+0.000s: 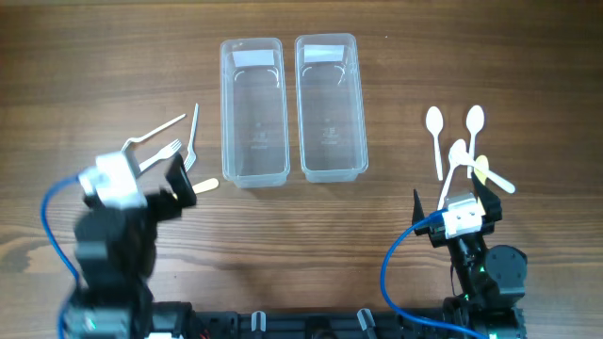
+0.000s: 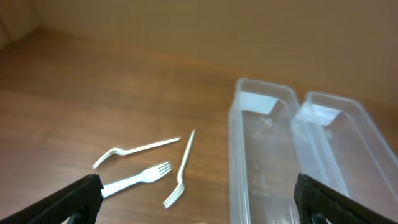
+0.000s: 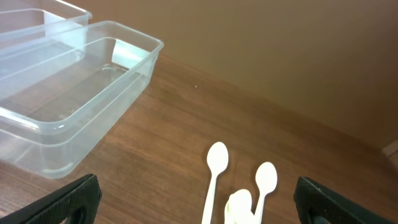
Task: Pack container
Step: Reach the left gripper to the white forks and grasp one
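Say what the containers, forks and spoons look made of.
Containers: clear, glossy plastic, apparently; the table grain shows through the walls. Forks: probably white plastic; thin, opaque, slightly shiny. Spoons: likewise white plastic by look, smooth and opaque.

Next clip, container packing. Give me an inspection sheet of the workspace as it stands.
Surface: wooden table.
Job's things: left container and right container, clear plastic, side by side, both empty; three white forks on the left; white spoons on the right.
Clutter: small tan flat piece by the left arm, kind unclear.
Grippers: left gripper and right gripper open, holding nothing.
Cables: blue cables, one at each arm.
Surroundings: plain tan backdrop beyond the table.
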You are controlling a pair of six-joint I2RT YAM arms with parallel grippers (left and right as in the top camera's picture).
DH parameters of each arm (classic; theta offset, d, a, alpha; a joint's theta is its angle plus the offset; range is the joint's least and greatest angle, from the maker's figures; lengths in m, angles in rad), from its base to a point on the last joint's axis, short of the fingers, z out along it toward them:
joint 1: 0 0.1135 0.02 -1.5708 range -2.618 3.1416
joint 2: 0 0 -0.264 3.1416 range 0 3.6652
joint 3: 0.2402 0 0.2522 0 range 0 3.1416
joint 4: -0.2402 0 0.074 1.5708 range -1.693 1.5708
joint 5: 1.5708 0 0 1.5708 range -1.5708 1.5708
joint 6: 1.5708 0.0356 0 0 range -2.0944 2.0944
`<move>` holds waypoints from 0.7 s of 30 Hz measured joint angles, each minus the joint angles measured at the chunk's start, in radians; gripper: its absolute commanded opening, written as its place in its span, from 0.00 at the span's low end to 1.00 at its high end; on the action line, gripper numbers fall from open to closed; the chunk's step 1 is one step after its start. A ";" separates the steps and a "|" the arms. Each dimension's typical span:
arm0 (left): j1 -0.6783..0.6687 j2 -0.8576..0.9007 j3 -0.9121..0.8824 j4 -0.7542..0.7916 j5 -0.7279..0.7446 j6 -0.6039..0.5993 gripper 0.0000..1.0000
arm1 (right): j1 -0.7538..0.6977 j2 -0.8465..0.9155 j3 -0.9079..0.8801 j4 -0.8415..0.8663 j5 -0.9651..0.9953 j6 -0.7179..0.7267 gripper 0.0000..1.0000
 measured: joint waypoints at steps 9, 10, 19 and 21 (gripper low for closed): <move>0.000 0.669 0.534 -0.298 -0.045 -0.002 1.00 | 0.000 -0.001 -0.001 -0.001 0.000 -0.006 1.00; 0.000 0.728 0.547 -0.300 -0.045 -0.002 1.00 | 0.000 -0.001 -0.001 -0.001 0.000 -0.008 1.00; 0.002 1.044 0.551 -0.244 -0.048 0.000 0.83 | 0.000 -0.001 -0.001 -0.001 0.000 -0.008 1.00; 0.002 1.082 0.551 -0.229 -0.048 -0.006 0.82 | 0.000 -0.001 -0.001 -0.001 0.000 -0.008 1.00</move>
